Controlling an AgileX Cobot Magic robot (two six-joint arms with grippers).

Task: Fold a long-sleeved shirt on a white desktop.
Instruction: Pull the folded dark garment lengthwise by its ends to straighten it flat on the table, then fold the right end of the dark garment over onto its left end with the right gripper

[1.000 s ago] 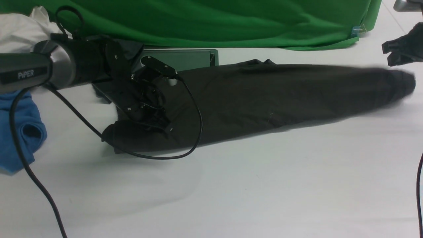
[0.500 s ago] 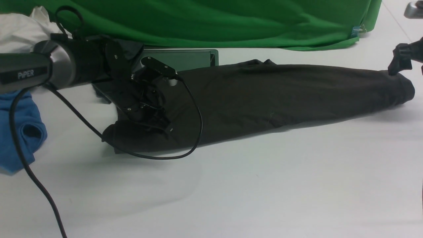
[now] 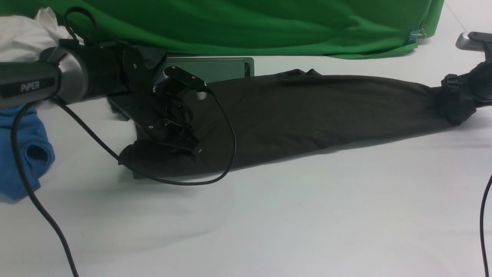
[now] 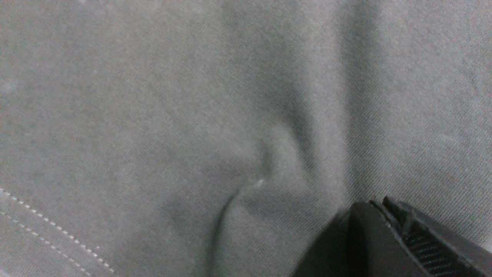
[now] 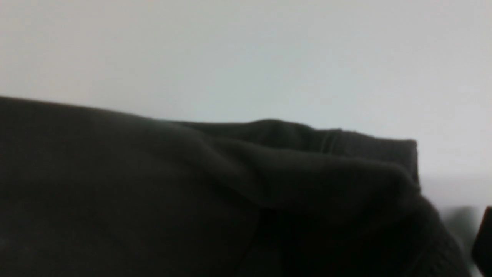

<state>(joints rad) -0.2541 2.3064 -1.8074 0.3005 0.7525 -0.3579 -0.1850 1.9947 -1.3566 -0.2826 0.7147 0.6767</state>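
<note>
The long-sleeved shirt [image 3: 307, 111], dark brownish-charcoal, lies stretched left to right across the white desktop [image 3: 269, 215]. My left gripper [image 3: 182, 136] is shut, its tips pressed down on the shirt's left end; in the left wrist view the closed tips [image 4: 378, 206] rest on puckered fabric [image 4: 192, 115]. My right gripper [image 3: 455, 104] is at the shirt's far right end and stands open, with the bunched cloth [image 5: 153, 184] filling the space at its jaws. Only one of its fingers [image 5: 485, 238] shows at the edge of the right wrist view.
A green cloth backdrop [image 3: 250, 27] hangs along the back. A blue garment [image 3: 23, 154] and white cloth [image 3: 23, 34] lie at the far left. A flat dark tray [image 3: 215, 69] sits behind the shirt. Black cables [image 3: 226, 146] loop over the shirt and along the right edge [image 3: 485, 215].
My right gripper has come down from above the table onto the shirt's right end, which now bunches under it. The left arm has not moved.
</note>
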